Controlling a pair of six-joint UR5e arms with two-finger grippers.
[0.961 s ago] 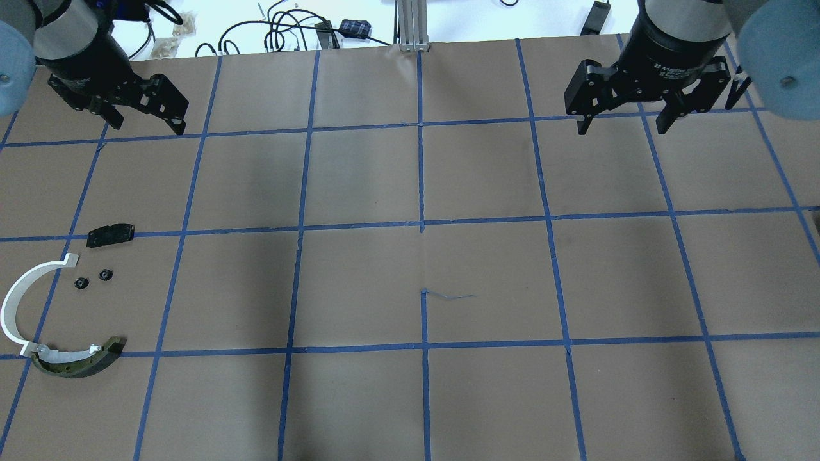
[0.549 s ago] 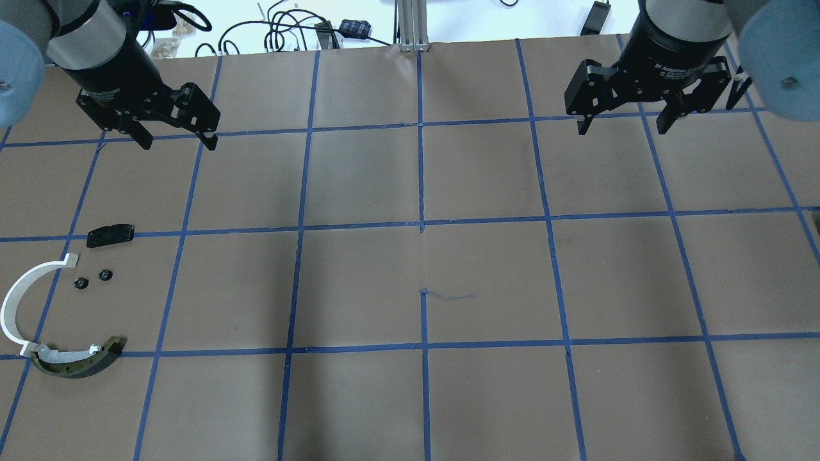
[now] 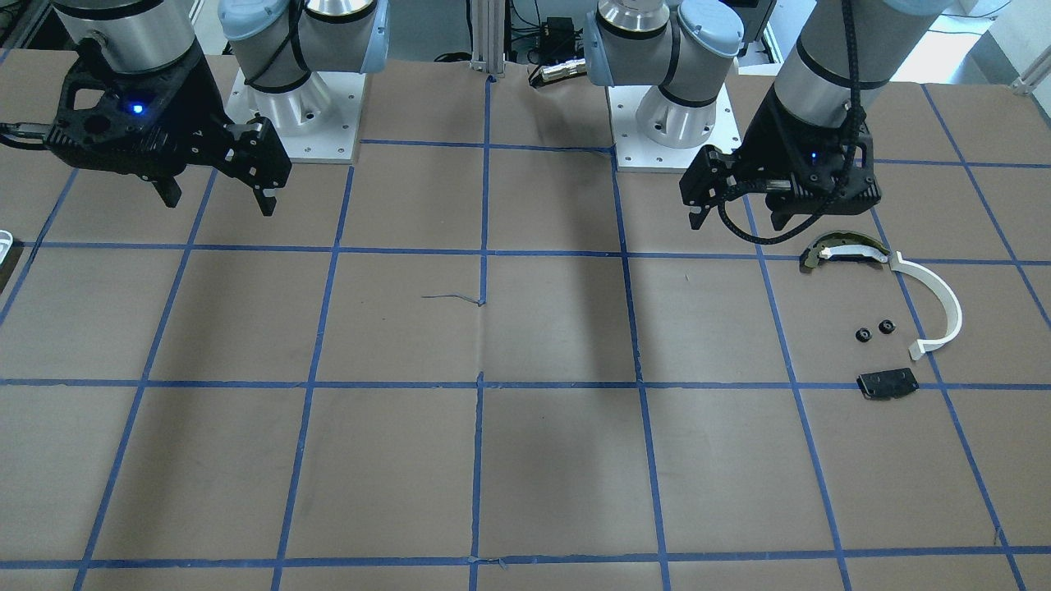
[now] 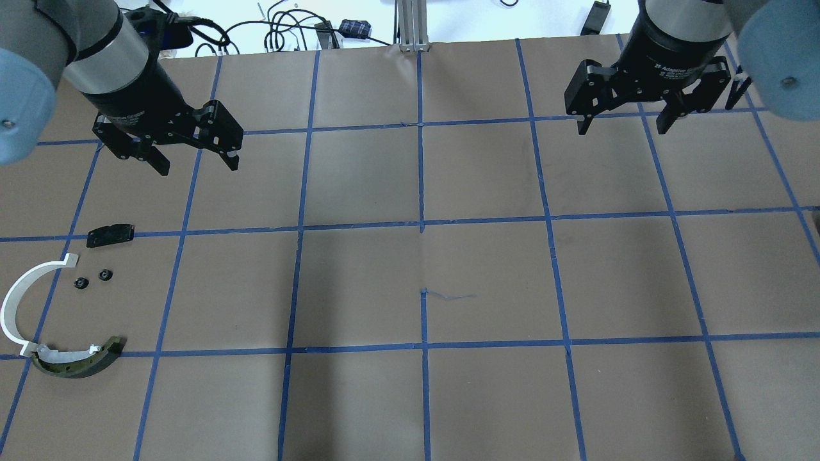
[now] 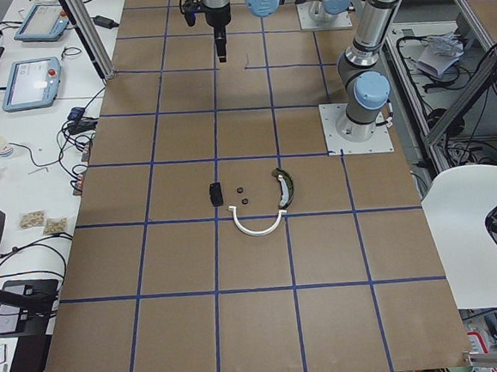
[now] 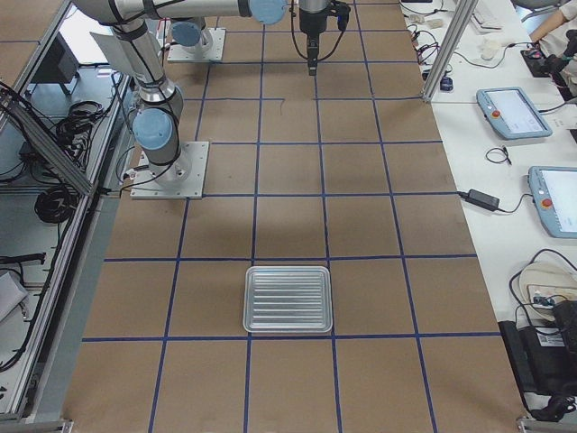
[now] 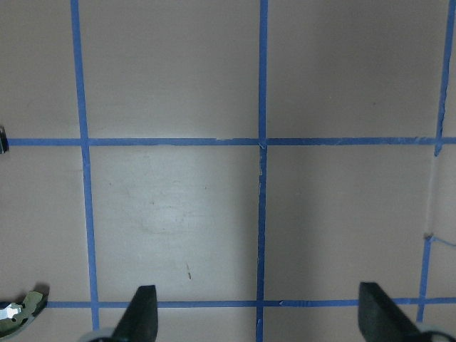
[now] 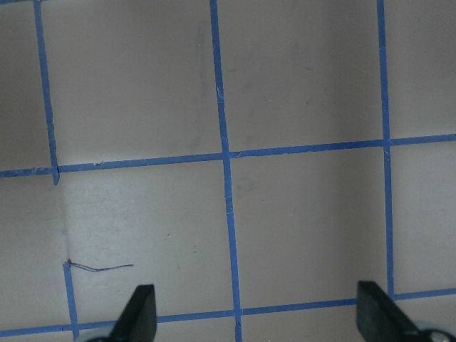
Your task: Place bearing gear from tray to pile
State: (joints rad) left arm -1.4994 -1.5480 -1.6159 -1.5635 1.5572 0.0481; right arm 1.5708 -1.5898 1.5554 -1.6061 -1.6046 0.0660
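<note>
The left gripper (image 4: 197,165) has travelled out of the far-left corner of the table (image 4: 487,275) and now hangs about half a grid square further in and nearer the robot than a second ago, over bare brown paper beside a blue tape line. Its jaws are spread wide with nothing between them, as they were before; the left wrist view shows both fingertips (image 7: 143,313) apart over the grid, with an end of the dark curved piece (image 7: 21,311) at the lower left corner. The right gripper (image 4: 624,128) has not shifted: it hovers at the far right, jaws also parted and empty. The pile (image 5: 246,201) lies unchanged near the table's left edge, well apart from the left gripper: the white plastic arc (image 4: 14,299), the dark curved piece touching its near end, the flat black plate (image 4: 110,234) on a tape line, and between arc and plate two small black round parts (image 4: 81,283) that look like bearing gears, just beside each other. The tray (image 6: 288,269), ribbed metal, sits toward the table's right end, far from both grippers.
</note>
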